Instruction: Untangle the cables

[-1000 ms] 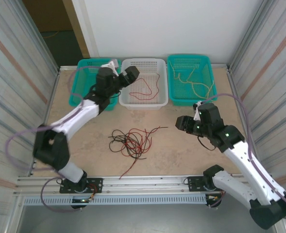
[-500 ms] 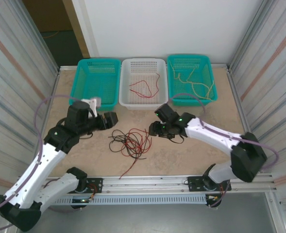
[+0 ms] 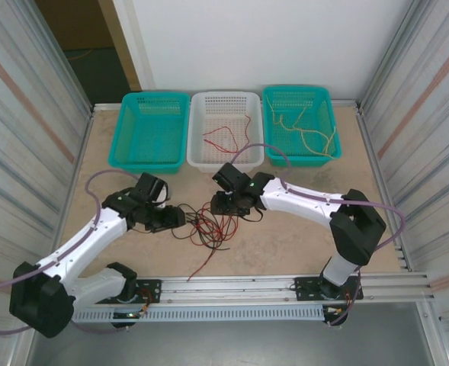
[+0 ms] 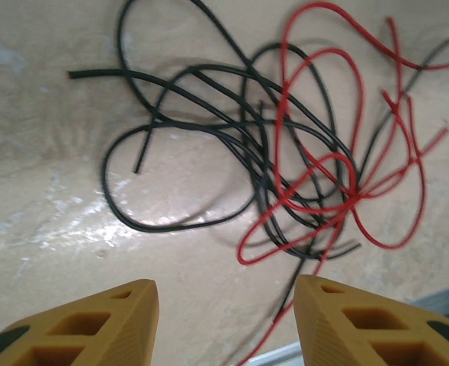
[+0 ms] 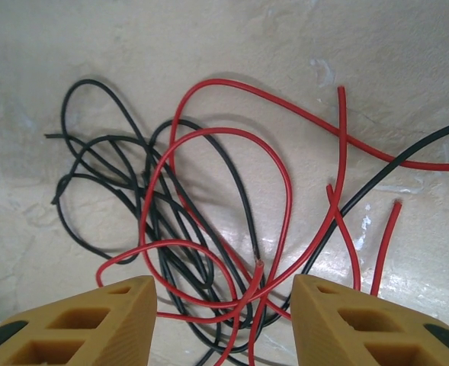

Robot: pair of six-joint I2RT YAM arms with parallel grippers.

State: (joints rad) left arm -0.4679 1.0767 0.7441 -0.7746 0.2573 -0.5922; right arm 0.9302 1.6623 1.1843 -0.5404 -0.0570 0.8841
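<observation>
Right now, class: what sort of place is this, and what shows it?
Probably a robot lab cell: a table walled by corrugated panels, two arms bolted to its rail, three sorting baskets behind tangled cables.

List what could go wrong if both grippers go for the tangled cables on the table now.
1. In the right wrist view, red cables and black cables cross repeatedly just ahead of the open right gripper. Closing there may pinch both colours and drag the whole knot.
2. The left gripper, also open, faces the same tangle from the opposite side, close by, so the two may collide.
3. The strands lie flat on the table, so fingertips may scrape it or miss.
</observation>
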